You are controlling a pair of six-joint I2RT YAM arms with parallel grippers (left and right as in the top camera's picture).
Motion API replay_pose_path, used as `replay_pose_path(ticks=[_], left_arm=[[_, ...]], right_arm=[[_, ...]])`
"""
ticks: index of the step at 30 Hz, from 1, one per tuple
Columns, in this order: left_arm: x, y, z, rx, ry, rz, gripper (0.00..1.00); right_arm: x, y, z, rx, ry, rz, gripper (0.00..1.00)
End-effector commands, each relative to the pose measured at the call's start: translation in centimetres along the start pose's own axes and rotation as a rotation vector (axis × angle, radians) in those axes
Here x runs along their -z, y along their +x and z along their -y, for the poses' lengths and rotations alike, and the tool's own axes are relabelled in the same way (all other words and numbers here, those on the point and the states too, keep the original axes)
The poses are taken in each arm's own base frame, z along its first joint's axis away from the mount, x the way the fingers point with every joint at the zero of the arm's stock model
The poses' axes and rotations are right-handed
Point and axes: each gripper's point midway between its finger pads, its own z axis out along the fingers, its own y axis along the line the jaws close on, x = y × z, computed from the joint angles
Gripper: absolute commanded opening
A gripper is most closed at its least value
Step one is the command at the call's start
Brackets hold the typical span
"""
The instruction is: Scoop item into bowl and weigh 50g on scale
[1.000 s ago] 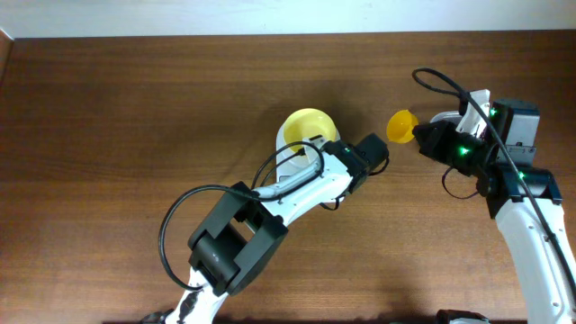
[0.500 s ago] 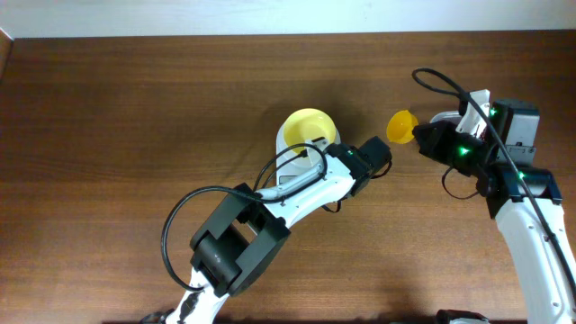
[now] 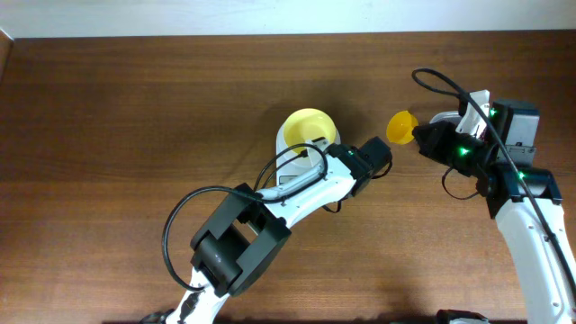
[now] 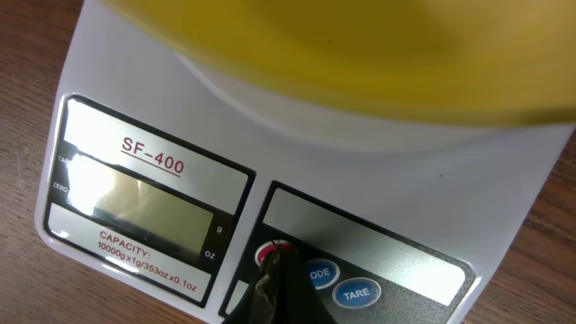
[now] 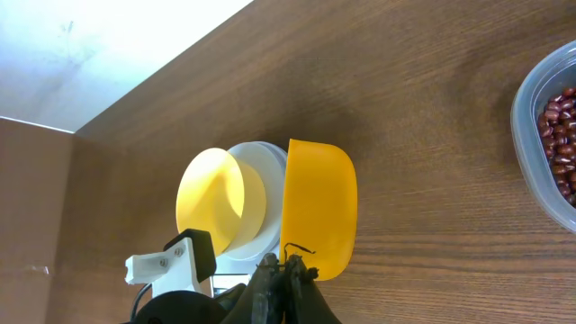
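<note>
Beans (image 5: 562,135) are being cut off by the frame edge; the scoop (image 5: 319,207) is being clamped by the right end effector (image 5: 286,268), the left end effector (image 4: 270,263) being held together.

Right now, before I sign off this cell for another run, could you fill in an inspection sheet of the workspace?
Surface: brown wooden table, no spills seen.
Job's things: pale yellow bowl sits empty on the white scale; its display shows no readable digits; beans lie in a clear tub.
Clutter: nothing seen.
Claws: left claw shut, tip on the scale's red button; right claw shut on the yellow scoop, apart from the bowl, no beans seen in it.
Cables: black cables loop along both arms.
Surroundings: pale wall behind the table.
</note>
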Motion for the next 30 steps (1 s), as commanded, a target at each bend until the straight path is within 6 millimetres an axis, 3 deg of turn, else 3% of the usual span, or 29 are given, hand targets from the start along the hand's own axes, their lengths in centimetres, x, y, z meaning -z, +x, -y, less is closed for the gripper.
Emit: replay_pose_path(ticks=[1,7,30], left_arm=[[-2.3,1.5,-0.5,-0.012,-0.054,-0.03,0.0],[-3.3,1.7,-0.6,-0.019,-0.073,-0.022,0.0],[-3.5,0.9,-0.9,-0.008,-0.083,0.002,0.0]], right_arm=[[0.9,-1.1,-0.8,0.03,-0.005,0.038,0.04],[0.9,-1.1,-0.8,0.03,-0.005,0.038,0.04],[0.9,-1.1,-0.8,0.03,-0.005,0.038,0.04]])
